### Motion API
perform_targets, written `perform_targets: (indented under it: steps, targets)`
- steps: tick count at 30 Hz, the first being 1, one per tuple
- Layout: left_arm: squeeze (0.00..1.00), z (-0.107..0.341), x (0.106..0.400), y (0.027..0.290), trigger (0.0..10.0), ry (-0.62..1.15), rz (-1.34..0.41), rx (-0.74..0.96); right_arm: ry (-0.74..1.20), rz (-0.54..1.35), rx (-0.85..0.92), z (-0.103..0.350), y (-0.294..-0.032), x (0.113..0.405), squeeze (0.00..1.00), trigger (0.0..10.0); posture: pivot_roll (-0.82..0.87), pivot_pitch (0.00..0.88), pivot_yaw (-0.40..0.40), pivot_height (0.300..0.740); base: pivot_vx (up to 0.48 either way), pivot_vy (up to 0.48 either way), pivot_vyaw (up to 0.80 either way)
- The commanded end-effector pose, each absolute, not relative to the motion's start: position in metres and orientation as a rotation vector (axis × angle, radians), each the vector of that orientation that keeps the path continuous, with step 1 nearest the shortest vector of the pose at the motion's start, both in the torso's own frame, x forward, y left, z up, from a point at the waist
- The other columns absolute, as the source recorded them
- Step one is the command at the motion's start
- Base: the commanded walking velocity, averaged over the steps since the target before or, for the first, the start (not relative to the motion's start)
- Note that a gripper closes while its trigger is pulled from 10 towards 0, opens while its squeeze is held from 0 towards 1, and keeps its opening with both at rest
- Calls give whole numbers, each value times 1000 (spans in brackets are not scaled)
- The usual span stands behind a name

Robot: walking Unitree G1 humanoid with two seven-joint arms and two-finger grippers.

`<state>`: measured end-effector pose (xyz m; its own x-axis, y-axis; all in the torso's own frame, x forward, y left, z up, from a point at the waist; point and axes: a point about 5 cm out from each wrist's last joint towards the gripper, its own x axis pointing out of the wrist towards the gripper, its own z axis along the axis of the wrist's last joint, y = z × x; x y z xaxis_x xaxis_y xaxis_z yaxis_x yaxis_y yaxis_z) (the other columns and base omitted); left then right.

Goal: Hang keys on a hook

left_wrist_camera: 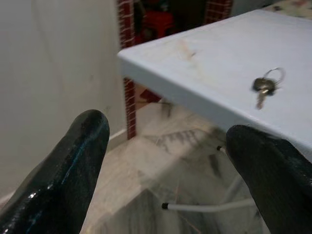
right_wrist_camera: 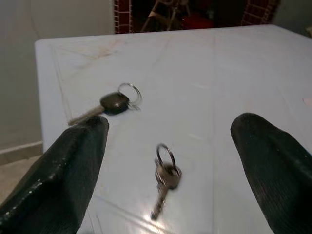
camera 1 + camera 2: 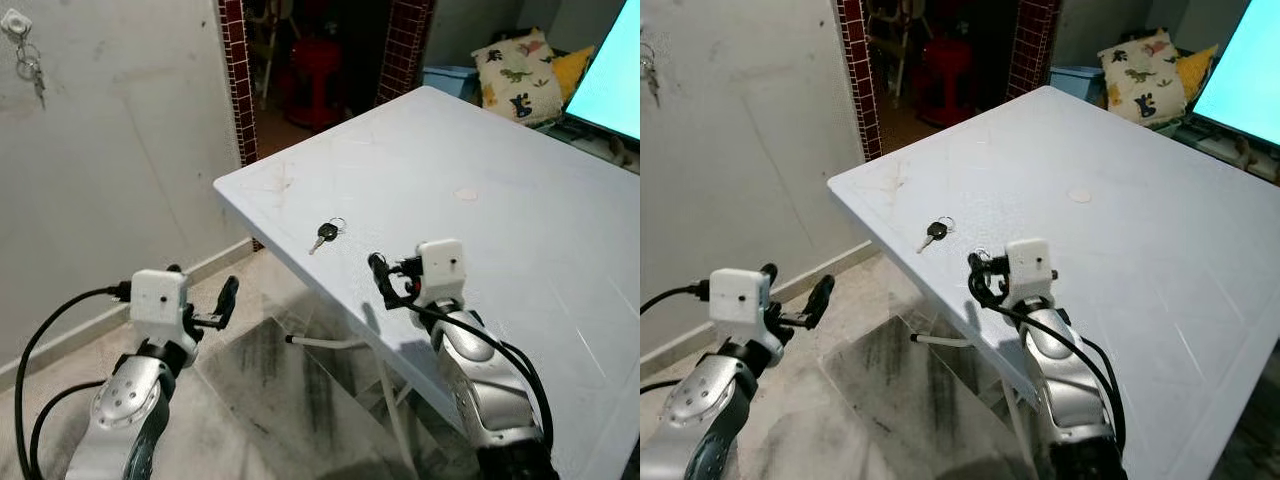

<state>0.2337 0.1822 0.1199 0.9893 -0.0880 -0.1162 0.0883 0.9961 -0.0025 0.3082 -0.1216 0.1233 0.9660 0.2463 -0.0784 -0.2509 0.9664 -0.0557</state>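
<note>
Two keys lie on the table (image 3: 520, 200) before the spread right gripper (image 2: 168, 170): a silver key (image 2: 165, 179) between its fingers, a black-headed key (image 2: 109, 104) beyond. The left gripper (image 1: 165, 146) hangs spread beside the table's edge.

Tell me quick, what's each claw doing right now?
Left claw: open, holding nothing, off the table's edge.
Right claw: open, holding nothing, over the table.

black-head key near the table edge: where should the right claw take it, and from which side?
Judgement: take the black-head key by its thick plastic head, coming down from above with the right claw, open now. The key lies flat on the white table, so the thin blade gives nothing to pinch, and the head stands highest. Its ring trails behind; the small silver key lies apart, nearer the claw.
</note>
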Motion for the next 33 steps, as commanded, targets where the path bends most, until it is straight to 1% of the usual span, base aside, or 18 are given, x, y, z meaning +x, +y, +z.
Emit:
perform_targets:
  steps: [1,6,10,17,26,33]
  targets:
    - [0,125,232,183,10000,100,-76,7,69,256,-66,124,-123,311,0,10000,256,0,-70,740,0,0,0]
    - [0,125,234,183,10000,102,-70,3,54,249,-63,127,-122,314,0,10000,242,0,-65,740,0,0,0]
    - [0,127,241,179,10000,90,-80,0,53,250,-67,126,-124,311,0,10000,215,0,-63,740,0,0,0]
    - [0,125,244,180,10000,92,-82,-2,56,216,-75,124,-132,308,0,10000,199,0,-55,740,0,0,0]
    - [0,127,252,174,10000,87,-124,1,40,180,-71,127,-138,310,0,10000,182,0,-28,740,0,0,0]
    - [0,126,251,179,10000,92,-120,8,42,183,-64,126,-134,309,0,10000,187,0,-21,740,0,0,0]
